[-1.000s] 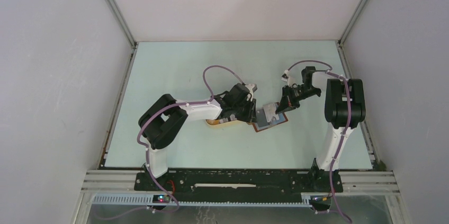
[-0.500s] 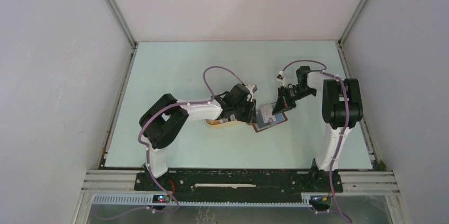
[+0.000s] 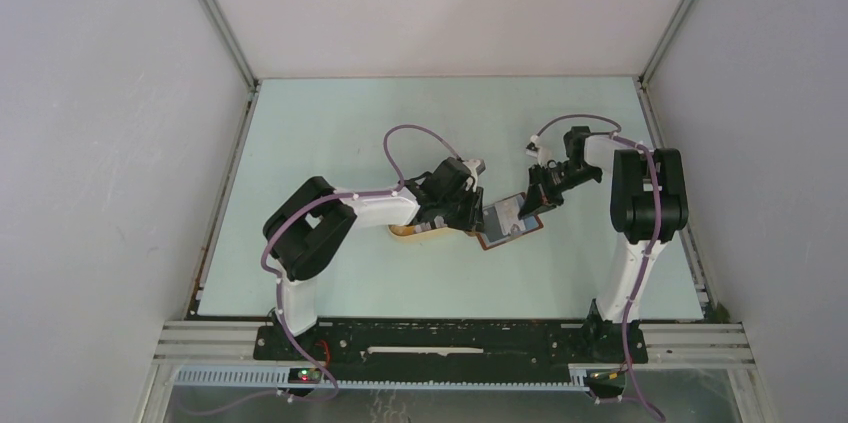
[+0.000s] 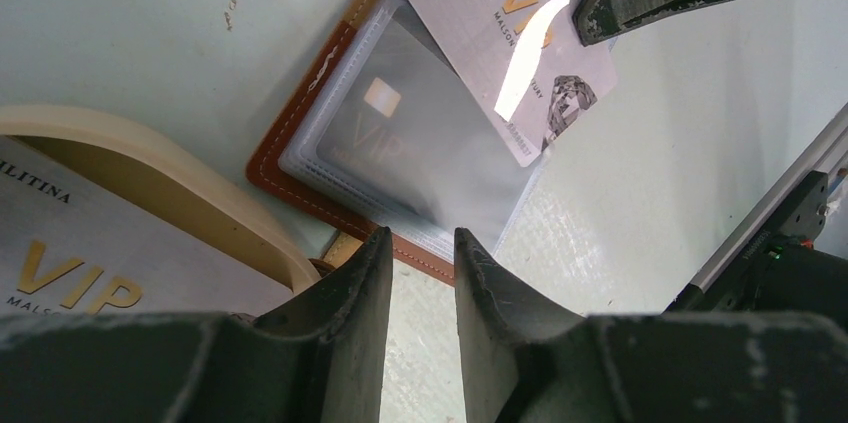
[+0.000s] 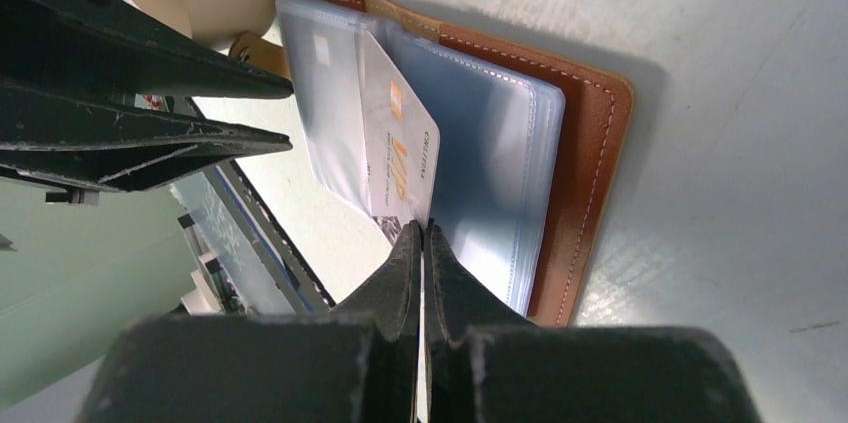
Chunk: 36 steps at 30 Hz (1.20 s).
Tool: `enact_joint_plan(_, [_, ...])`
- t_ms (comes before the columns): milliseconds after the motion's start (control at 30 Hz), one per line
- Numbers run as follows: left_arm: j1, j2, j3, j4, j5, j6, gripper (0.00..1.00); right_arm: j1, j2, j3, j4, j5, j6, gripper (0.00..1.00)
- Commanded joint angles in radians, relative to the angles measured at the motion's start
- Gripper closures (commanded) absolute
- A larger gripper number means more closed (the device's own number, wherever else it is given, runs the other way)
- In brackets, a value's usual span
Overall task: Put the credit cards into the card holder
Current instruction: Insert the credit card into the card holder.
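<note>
1. My right fingers (image 5: 422, 235) are pressed together on one long edge of a whitish credit card (image 5: 398, 158). Its far end lies at the mouth of a clear pocket (image 5: 480, 143) of the card holder (image 5: 590, 163).
2. My left fingers (image 4: 423, 235) stand a little apart, tips down at the holder's near leather edge. I see nothing clamped between them, and I cannot tell whether they touch the leather.
3. The holder lies open and flat near the middle of the worktop (image 3: 330, 133). The cream tray (image 4: 200, 205) is just beside it at its 9 o'clock, with more credit cards (image 4: 80, 263) in it.
4. I judge the card light, stiff and slick. A pinch on its long edge should steer it, but it could pivot or slip if a corner catches.
5. The pockets look soft and floppy, and the leather light enough to skate, so I would want it pinned while I push.
6. The card lies askew to the pocket. I judge it needs squaring up first, or a corner will snag the film.
7. Room is tight along the 9 to 2 o'clock line, where my two wrists face each other over the holder. Open worktop lies at 12 and 6 o'clock, and the walls are well apart.
</note>
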Motion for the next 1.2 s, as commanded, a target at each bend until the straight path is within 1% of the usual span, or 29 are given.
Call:
enact_joint_plan(0, [0.011,0.008,0.018,0.013,0.0,-0.005,0.65,0.003,-0.038,0.018,-0.034,0.036,-0.061,1.0])
enact_joint_plan(533, [0.014,0.01,0.017,0.015,0.005,-0.005,0.66,0.031,-0.038,0.016,-0.055,0.034,-0.093,1.0])
enact_joint_plan(833, [0.014,0.011,0.017,0.019,0.014,-0.006,0.66,0.057,-0.035,0.016,-0.042,0.047,-0.069,1.0])
enact_joint_plan(1167, [0.014,0.01,0.017,0.021,0.015,-0.008,0.66,0.05,-0.045,0.016,-0.062,0.087,-0.012,1.0])
